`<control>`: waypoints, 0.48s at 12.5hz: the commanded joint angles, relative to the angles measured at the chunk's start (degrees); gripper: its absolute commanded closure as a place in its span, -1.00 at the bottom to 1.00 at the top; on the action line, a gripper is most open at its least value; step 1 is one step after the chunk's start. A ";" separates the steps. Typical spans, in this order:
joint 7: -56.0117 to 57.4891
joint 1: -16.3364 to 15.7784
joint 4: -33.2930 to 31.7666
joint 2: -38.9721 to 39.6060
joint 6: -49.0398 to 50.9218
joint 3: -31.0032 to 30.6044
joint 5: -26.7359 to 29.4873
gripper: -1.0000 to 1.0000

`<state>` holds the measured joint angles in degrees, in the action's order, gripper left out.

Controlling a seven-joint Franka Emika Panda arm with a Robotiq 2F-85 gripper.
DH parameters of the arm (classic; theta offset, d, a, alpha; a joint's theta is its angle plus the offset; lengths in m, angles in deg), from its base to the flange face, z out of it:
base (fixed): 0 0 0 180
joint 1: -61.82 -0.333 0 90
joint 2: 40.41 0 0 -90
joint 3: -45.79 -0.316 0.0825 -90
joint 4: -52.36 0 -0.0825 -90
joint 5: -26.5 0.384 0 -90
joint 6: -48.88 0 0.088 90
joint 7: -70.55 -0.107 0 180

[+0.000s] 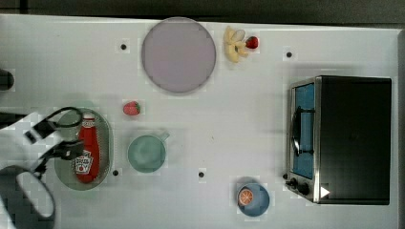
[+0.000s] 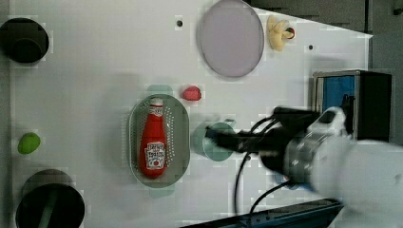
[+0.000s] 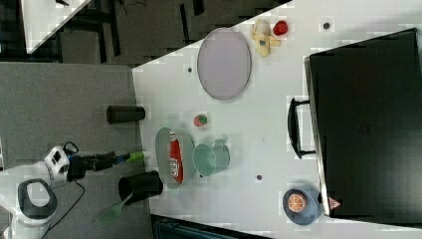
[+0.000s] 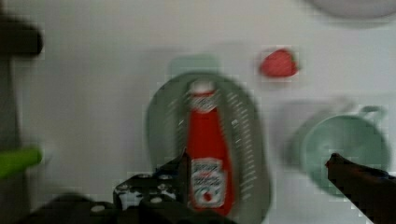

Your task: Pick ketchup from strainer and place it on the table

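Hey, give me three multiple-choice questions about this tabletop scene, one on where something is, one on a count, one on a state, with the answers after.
1. Where does the ketchup lie?
A. on the grey-lilac plate
B. in the strainer
C. inside the toaster oven

2. How many strawberries are on the table?
A. two
B. none
C. five

3. How is the gripper?
A. shut on the ketchup
B. shut on the green cup
C. open, holding nothing

Answers: 1 B, the bottle lies flat in the pale green strainer. 2 A, one strawberry sits near the strainer, the other beside the banana. 3 C, the wrist view shows its fingers spread apart above the bottle.
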<state>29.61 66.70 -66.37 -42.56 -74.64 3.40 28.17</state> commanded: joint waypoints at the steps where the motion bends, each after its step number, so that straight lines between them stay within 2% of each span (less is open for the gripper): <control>1: 1.02 0.91 -0.77 4.97 -2.84 -2.40 -0.32 -1.00; 6: -5.72 0.11 -5.06 13.59 -9.53 -4.52 -7.53 -1.00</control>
<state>28.12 65.27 -70.85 -29.27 -82.50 -1.38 20.40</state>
